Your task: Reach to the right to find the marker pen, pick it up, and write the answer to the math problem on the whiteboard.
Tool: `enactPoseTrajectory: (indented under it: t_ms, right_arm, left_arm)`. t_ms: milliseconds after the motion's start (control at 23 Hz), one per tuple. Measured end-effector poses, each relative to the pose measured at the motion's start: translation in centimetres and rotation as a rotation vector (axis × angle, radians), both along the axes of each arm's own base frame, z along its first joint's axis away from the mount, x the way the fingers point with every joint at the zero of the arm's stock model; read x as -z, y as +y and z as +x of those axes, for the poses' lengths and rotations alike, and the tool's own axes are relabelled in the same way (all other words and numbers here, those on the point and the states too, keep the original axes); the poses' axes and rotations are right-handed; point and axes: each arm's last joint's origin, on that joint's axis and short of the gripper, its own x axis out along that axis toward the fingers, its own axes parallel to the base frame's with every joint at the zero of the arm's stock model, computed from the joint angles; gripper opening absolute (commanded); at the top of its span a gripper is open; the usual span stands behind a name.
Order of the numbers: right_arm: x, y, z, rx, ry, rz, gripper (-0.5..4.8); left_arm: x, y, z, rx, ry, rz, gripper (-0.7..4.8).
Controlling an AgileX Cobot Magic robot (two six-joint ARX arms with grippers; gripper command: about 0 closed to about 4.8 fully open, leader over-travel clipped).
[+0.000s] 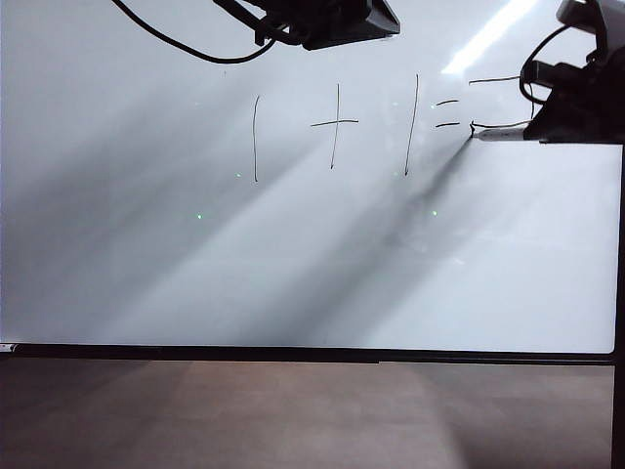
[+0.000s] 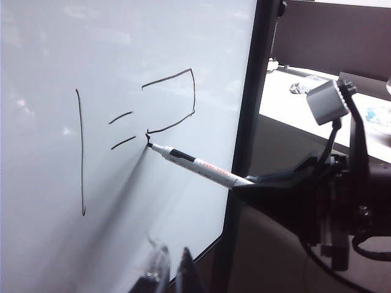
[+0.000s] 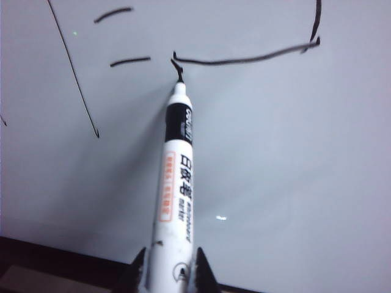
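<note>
Right gripper (image 3: pixel 166 271): fingers clamped on marker pen (image 3: pixel 174 189), right of equals dashes.
Pen tip: touching whiteboard (image 1: pixel 293 274), answer (image 2: pixel 171 101) half drawn.
Left gripper (image 2: pixel 171 268): nearly closed, empty, idle.
Advice: keep steady pressure; draw downstroke straight.

A brown, matte floor surface (image 1: pixel 293 415) stretches along the bottom of the exterior view, darkened by soft shadow toward its left and right edges. In the left wrist view, a pale tabletop (image 2: pixel 305 107) holding small, blurred items stands before a dark brown wall panel (image 2: pixel 342 33).
</note>
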Motion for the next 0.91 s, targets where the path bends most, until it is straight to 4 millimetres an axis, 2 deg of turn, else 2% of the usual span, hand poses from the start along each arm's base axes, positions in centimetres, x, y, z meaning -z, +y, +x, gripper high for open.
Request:
enactPoseTrajectory:
  t_ms: [697,914]
  right_arm:
    - [1.6,0.1,0.4,-0.005,0.07,-0.005,-0.06]
    - [2.9,-0.1,0.0,0.015,0.113,-0.011,-0.06]
  left_arm:
    - [0.1,0.0,0.0,0.0,0.005,0.005,0.27]
    - [0.1,0.0,0.0,0.0,0.005,0.005,0.27]
